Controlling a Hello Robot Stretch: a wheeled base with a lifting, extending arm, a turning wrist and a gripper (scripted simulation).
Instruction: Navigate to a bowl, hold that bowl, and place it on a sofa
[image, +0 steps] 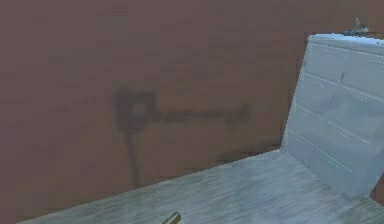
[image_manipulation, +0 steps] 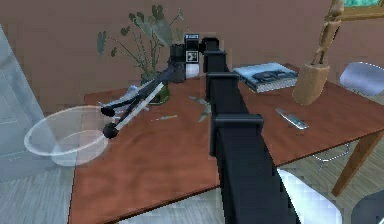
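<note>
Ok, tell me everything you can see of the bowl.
The bowl is clear and glass-looking, round and wide with a thin pale rim, and nothing shows inside it. It is upright, mouth up, at the arm side view's left, hanging at the far end of the gripper, which holds it. In the picture it overlaps the left edge of the brown wooden table and looks clear of the tabletop. The table shows through its wall.

Clear bowl (image_manipulation: 62, 138), reddish-brown table (image_manipulation: 165, 150), perhaps pale-blue drawers (image: 340, 110)
</note>
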